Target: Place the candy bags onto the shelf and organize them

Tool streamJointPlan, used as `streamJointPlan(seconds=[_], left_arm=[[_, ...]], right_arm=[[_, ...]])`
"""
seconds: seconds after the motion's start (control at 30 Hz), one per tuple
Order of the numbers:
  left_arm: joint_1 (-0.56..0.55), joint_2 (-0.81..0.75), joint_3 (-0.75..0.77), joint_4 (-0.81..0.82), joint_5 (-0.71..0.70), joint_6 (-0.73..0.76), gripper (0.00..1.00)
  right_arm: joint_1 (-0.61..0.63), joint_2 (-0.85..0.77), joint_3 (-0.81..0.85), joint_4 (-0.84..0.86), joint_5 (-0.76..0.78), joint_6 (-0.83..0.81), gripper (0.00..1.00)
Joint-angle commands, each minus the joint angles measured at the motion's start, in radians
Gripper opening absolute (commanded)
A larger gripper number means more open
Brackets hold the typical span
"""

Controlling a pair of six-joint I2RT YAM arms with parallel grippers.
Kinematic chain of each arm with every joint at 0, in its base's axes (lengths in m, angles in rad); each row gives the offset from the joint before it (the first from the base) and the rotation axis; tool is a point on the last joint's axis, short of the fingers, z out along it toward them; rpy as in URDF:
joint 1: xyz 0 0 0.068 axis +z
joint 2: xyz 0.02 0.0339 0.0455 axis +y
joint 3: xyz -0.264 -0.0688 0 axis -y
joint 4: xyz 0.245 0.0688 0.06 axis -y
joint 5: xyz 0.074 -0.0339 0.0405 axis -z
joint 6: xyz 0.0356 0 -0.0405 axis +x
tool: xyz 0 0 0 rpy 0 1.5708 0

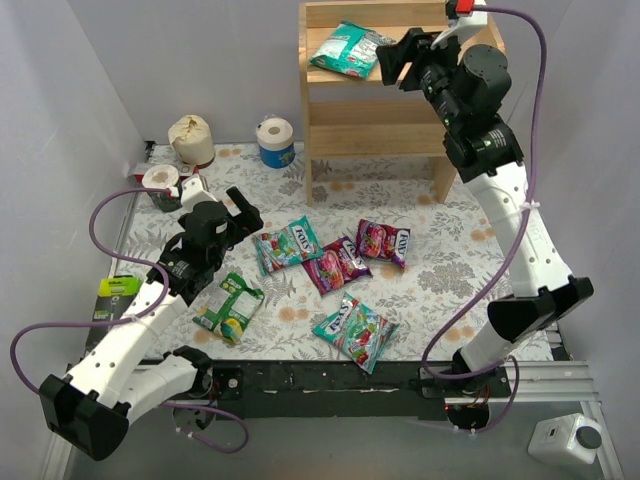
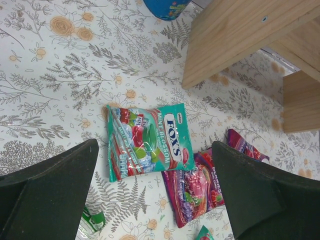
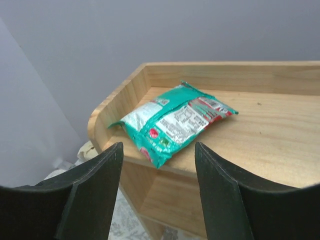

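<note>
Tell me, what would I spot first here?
A shiny teal candy bag lying alone on the top tier of the wooden shelf, with the right gripper beside it, jaws open. Below, five more colourful bags sit scattered on the flowery table.

Left arm (image 1: 130, 340) is lying low, forearm angling up and to the right from its base at bottom left. Left gripper (image 1: 243, 210) is pointing mostly sideways and slightly down, jaws standing wide apart, nothing between the fingers (image 2: 55, 190). Right arm (image 1: 515, 230) is folding out to the right near its base, then rising tall, wrist bending toward the left. Right gripper (image 1: 393, 55) is sitting high and roughly level, jaws parted wide, holding nothing.
</note>
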Motion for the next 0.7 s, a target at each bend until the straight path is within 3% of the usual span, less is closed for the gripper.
streamJointPlan(seconds=[0.0, 0.07, 0.2, 0.23, 0.27, 0.43, 0.67], left_arm=[[-0.002, -0.025, -0.012, -0.001, 0.004, 0.0, 0.98], [-0.002, -0.029, -0.012, -0.001, 0.006, 0.001, 0.98], [-0.002, -0.032, -0.01, 0.001, 0.012, 0.006, 0.98], [-0.002, -0.034, -0.009, -0.001, 0.012, 0.006, 0.98], [-0.002, -0.034, -0.009, -0.001, 0.015, 0.007, 0.98], [-0.002, -0.032, -0.004, -0.001, 0.03, 0.013, 0.98], [-0.002, -0.035, -0.005, 0.002, 0.041, 0.013, 0.98]], right_arm=[[0.017, -0.088, -0.081, -0.103, -0.033, 0.03, 0.68], [0.031, -0.155, -0.191, -0.123, -0.023, 0.023, 0.72], [0.031, -0.313, -0.455, -0.076, -0.035, 0.04, 0.97], [0.031, -0.35, -0.514, -0.056, -0.047, 0.043, 0.98], [0.031, -0.414, -0.629, -0.036, -0.058, 0.062, 0.98], [0.031, -0.507, -0.837, -0.053, -0.237, 0.099, 0.98], [0.034, -0.544, -1.111, -0.097, -0.435, 0.113, 0.88]])
